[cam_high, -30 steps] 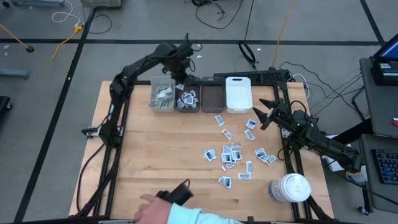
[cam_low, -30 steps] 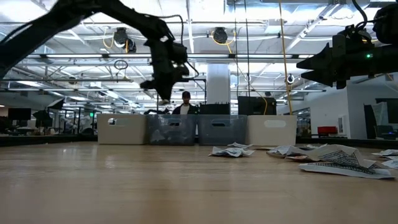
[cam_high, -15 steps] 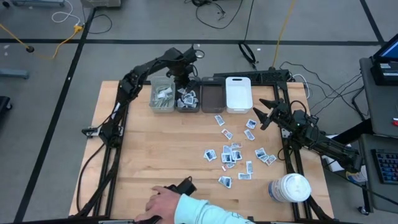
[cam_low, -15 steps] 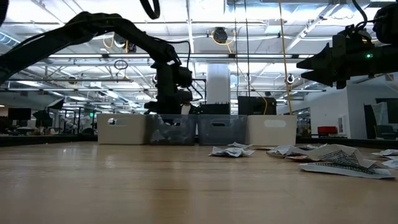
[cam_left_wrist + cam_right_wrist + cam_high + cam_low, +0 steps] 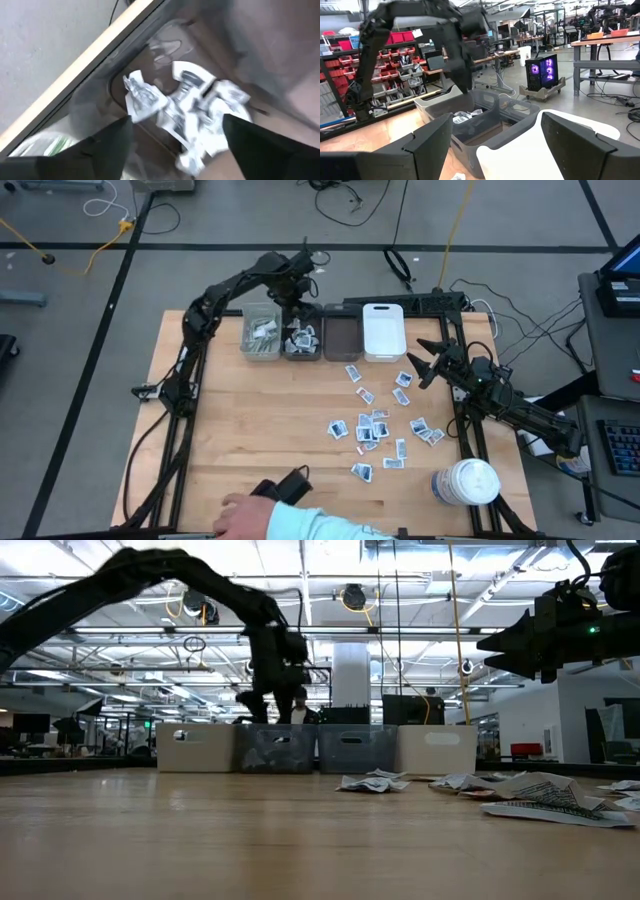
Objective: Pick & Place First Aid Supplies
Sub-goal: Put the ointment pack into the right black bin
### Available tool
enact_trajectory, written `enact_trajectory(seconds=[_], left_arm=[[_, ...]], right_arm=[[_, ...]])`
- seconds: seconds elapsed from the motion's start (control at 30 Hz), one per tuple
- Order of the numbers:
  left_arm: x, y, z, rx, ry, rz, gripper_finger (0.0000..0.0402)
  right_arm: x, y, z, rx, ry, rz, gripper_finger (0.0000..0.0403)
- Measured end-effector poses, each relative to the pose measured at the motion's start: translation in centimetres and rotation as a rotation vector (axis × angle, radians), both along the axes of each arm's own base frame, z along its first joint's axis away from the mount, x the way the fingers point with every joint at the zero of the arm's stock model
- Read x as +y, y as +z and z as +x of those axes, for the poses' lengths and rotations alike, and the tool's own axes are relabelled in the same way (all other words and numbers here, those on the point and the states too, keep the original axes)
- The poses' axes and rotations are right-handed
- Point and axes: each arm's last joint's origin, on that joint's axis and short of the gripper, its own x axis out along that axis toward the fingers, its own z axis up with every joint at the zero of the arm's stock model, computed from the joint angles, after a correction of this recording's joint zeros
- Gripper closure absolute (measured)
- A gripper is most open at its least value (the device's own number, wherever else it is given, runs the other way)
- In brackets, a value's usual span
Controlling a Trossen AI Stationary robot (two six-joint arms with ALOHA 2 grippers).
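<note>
A: Table (image 5: 250, 430) first, wooden, four bins in a row at the far edge. What's in them?
B: Left bin (image 5: 260, 338) has pale wrapped strips, grey bin (image 5: 302, 337) next to it has crumpled sachets (image 5: 185, 107), third bin (image 5: 341, 335) looks bare, white bin (image 5: 383, 332) too.
A: Left gripper (image 5: 290, 302)?
B: Above the grey bin, fingers (image 5: 107, 142) spread wide, nothing between them, sachets lying below in the bin.
A: Right gripper (image 5: 427, 363)?
B: By the right edge, jaws wide, holding nothing.
A: Rest of the supplies?
B: Loose sachets (image 5: 372, 425) scattered on the table's right half, white jar (image 5: 466, 481) near the front right corner. Person's hand (image 5: 243, 513) on a dark device at the near edge
</note>
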Motion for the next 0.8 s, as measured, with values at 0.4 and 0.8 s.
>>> enact_trajectory(seconds=[0.4, 0.8], left_arm=[[-6.4, 7.7, -6.1, -0.416, 0.003, 0.482, 0.0010], [-19.5, 5.0, -17.0, -0.880, -0.061, 0.832, 0.0009]], right_arm=[[0.0, 0.0, 0.0, 0.000, 0.000, 0.000, 0.0105], [0.0, 0.0, 0.0, 0.001, 0.000, 0.000, 0.0105]])
